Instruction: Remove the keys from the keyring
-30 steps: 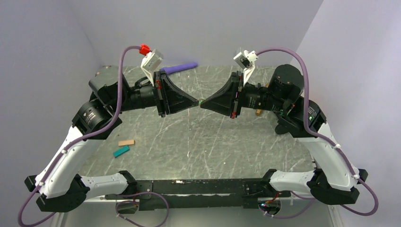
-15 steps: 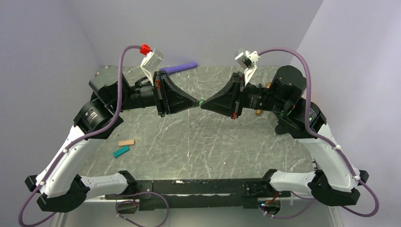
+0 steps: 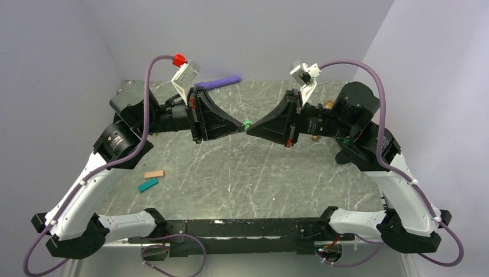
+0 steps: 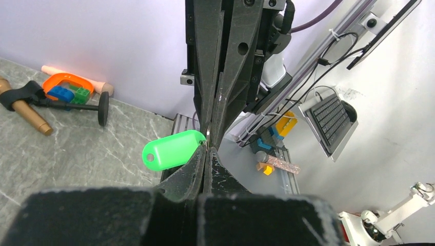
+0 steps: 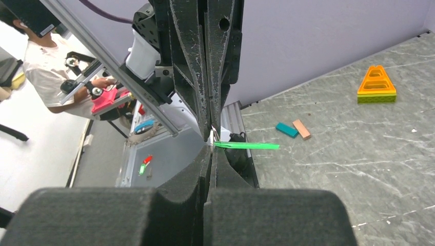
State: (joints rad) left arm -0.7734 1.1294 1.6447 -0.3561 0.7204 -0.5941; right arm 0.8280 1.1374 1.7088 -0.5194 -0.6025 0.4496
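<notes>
The keys are one small flat bright-green tag (image 3: 246, 124), held in the air above the middle of the table between my two grippers. My left gripper (image 3: 240, 126) and right gripper (image 3: 250, 129) meet tip to tip, both shut. In the left wrist view the tag (image 4: 172, 149) sticks out to the left of my shut left gripper (image 4: 206, 152), with the right gripper's fingers (image 4: 215, 77) opposite. In the right wrist view the tag (image 5: 247, 146) is edge-on beside my shut right gripper (image 5: 211, 147). A thin metal keyring (image 5: 214, 135) glints at the pinched tips.
A tan block (image 3: 154, 173) and a teal block (image 3: 147, 184) lie at the front left of the table. A purple rod (image 3: 219, 83) lies at the back. An orange triangular piece (image 5: 377, 84) and an orange tray with bricks (image 4: 66, 84) lie on the table.
The right wrist has shifted slightly right and tilted, and the meeting point of the tips has moved a little to the right. The green tag shows more clearly between them.
</notes>
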